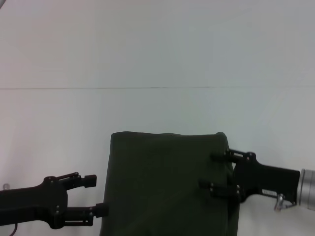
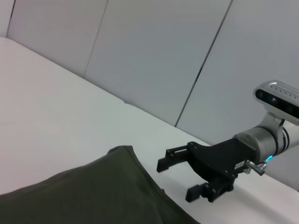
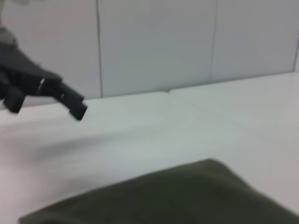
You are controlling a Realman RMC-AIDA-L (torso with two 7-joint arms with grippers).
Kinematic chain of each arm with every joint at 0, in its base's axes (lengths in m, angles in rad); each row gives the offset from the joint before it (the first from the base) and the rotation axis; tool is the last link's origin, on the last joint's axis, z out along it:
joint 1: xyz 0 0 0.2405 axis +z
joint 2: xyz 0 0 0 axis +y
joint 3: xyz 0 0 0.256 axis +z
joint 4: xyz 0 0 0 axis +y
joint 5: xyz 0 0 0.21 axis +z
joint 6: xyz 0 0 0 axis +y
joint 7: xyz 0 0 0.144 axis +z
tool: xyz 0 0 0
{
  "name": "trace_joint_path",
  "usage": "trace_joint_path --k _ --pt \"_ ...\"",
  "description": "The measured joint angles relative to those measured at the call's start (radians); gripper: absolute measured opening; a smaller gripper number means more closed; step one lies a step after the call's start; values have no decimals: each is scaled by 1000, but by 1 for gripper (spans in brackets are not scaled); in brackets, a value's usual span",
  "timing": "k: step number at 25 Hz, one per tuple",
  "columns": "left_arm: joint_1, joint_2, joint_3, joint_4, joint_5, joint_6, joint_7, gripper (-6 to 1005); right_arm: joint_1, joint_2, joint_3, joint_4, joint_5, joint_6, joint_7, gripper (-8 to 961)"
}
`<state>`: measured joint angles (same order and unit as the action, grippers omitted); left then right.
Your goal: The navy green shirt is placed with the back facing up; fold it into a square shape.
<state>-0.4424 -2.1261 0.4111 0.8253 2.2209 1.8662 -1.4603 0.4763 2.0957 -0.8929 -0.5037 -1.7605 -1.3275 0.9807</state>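
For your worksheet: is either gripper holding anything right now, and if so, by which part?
Nothing is held. Both grippers are open: the left gripper sits beside the navy green shirt's left edge, the right gripper over its right edge.

Bright even light, right wrist perhaps blurred

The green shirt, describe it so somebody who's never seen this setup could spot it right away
On the white table, look at the near edge, between the two black grippers. The navy green shirt lies there as a folded, roughly rectangular block of dark olive cloth, with the left gripper open just off one side and the right gripper open at the other. It is the only coloured, soft thing there.
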Motion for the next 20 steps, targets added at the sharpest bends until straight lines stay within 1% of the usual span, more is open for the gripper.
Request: trace_joint_path --k 5,8,11,15,20 --pt "-2 0 0 0 -8 -1 0 934 49 3 -9 68 105 40 -59 799" --pt "-3 0 0 0 -13 2 0 934 95 3 -10 121 117 95 -82 799" --pt "-2 0 0 0 -14 5 0 934 123 4 -11 152 114 157 -86 799" --pt "-2 0 1 0 -14 7 0 934 135 5 -13 176 113 241 -82 798" --pt "-2 -2 3 0 -15 7 0 934 133 4 -14 196 113 270 -79 798"
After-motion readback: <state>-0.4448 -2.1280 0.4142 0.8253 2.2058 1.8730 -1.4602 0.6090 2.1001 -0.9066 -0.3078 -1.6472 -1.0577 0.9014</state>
